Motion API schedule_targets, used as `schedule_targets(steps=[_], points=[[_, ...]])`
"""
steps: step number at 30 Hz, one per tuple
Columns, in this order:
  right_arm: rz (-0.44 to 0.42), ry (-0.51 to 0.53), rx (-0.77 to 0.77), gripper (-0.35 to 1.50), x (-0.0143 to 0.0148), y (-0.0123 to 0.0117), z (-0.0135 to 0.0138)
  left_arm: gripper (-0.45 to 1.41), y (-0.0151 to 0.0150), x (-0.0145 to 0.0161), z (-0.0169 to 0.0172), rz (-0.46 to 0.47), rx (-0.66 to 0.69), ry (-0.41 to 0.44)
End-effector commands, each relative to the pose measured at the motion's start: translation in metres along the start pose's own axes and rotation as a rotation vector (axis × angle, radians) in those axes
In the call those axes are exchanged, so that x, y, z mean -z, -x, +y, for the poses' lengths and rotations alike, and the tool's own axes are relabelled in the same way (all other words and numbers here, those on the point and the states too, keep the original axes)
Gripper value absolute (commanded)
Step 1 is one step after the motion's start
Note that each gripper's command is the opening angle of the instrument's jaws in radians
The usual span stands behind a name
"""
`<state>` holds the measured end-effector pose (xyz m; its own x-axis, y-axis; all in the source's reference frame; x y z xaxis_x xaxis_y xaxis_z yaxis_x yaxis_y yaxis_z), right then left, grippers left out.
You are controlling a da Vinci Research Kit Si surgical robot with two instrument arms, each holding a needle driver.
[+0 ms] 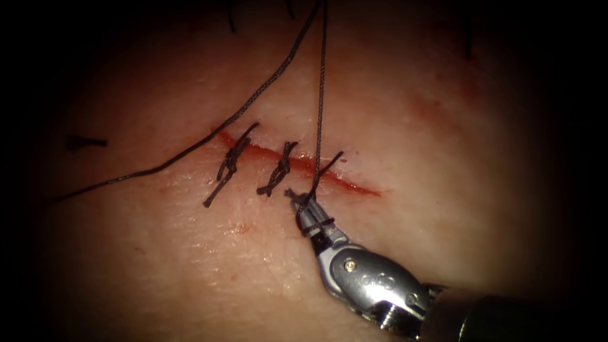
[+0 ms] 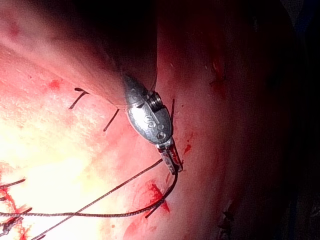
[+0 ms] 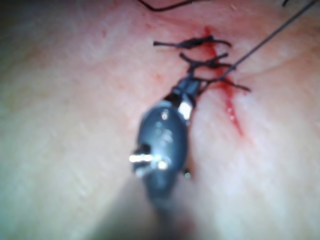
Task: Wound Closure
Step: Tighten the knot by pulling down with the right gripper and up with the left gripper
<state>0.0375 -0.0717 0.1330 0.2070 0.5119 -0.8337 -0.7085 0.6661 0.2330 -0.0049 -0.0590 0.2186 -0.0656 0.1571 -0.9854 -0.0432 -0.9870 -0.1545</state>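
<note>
Background: pale pork-belly tissue (image 1: 190, 266) under endoscope light, edges falling off into dark.
Cut: red line (image 1: 354, 183) running from upper left down to the right across the tissue; red fluid (image 1: 240, 228) in small spots below it.
Stitches: two tied knots (image 1: 231, 161) across the left part of the cut, short cut ends sticking out each side.
Third stitch: thread (image 1: 320, 95) crosses the cut just right of the second knot – one strand rises straight up out of view, another runs down to the right tool's jaws.
Right tool (image 1: 303, 206): enters from lower right, tip just below the cut; jaws closed narrow on the thread beside the third stitch, with a turn of thread lying round them.
Left tool: cannot tell its state.
Needle: cannot locate it.
Handling (judgement): thread is light, limp, braided – likely to slip if taken at the very tip; best held near the stitch. Tissue looks soft and moist, would probably tear under hard pull.
Containers: none seen.
</note>
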Motion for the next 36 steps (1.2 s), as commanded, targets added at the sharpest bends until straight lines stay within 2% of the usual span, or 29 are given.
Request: schedule_targets(steps=[1, 9, 20, 31, 36], points=[[-0.015, -0.009, -0.009, -0.35, 0.0001, 0.0009, -0.0012, -0.45, 0.0006, -0.0006, -0.0007, 0.002, 0.002, -0.009], [-0.055, -0.039, -0.009, -0.35, 0.0025, 0.002, -0.0019, -0.45, 0.0017, -0.0011, -0.0018, -0.004, -0.008, -0.019], [-0.055, -0.077, -0.003, -0.35, 0.0028, 0.0023, -0.0024, -0.45, 0.0019, -0.0018, -0.0037, -0.013, -0.004, -0.042], [-0.059, -0.079, 0.006, -0.35, 0.0028, 0.0021, -0.0018, -0.45, 0.0028, -0.0053, -0.0065, -0.05, -0.002, -0.129], [-0.054, -0.096, 0.009, -0.35, 0.0028, 0.0023, -0.0022, -0.45, 0.0035, -0.007, -0.007, -0.082, -0.01, -0.133]])
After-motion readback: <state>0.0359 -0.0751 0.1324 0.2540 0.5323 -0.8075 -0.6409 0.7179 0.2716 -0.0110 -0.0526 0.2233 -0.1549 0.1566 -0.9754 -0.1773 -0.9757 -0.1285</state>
